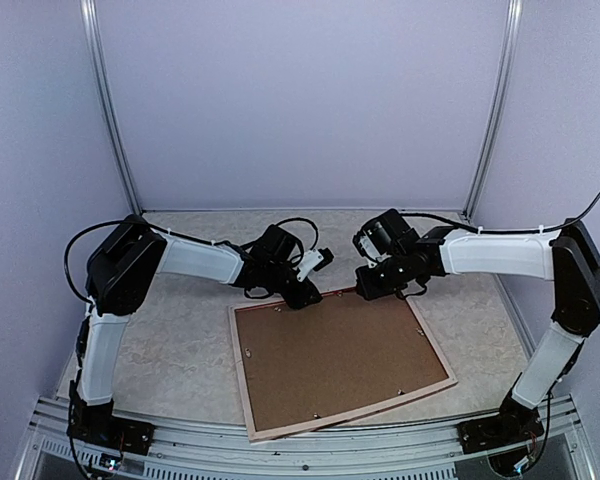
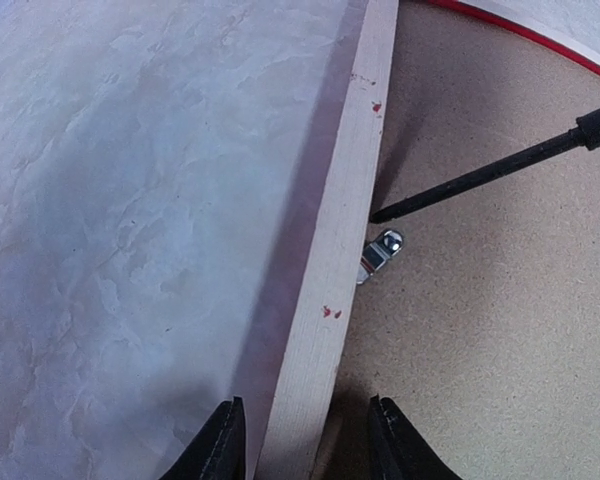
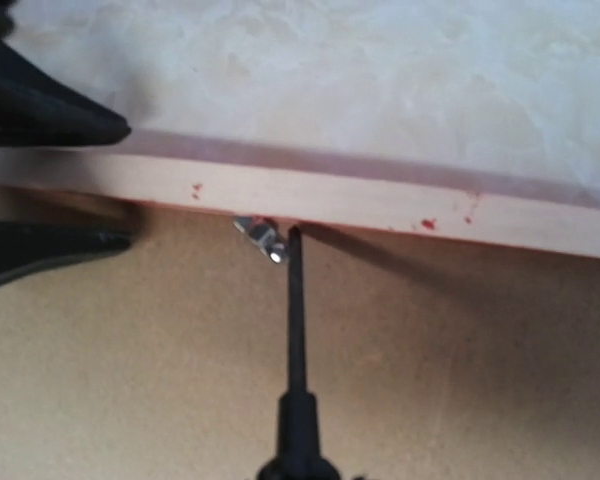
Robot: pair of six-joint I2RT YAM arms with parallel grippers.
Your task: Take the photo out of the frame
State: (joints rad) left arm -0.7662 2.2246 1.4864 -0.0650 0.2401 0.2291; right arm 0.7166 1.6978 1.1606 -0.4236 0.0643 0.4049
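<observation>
The frame (image 1: 242,372) lies face down on the table, with its pale wood back and the brown backing board (image 1: 335,355) facing up. The photo is hidden under the board. My left gripper (image 1: 302,297) is open and straddles the frame's far rail (image 2: 345,200), one finger (image 2: 225,440) outside it and one over the board. My right gripper (image 1: 372,283) is shut on a screwdriver. The screwdriver's black shaft (image 3: 296,320) has its tip at a small metal tab (image 3: 263,236) against the rail (image 3: 380,198). The shaft (image 2: 480,178) and the tab (image 2: 380,250) also show in the left wrist view.
The marbled table top (image 1: 180,340) surrounds the frame. Other small metal tabs sit along the board's right edge (image 1: 417,330) and near edge (image 1: 318,415). Booth walls stand behind and at both sides. The left gripper's fingers (image 3: 50,115) show at the left of the right wrist view.
</observation>
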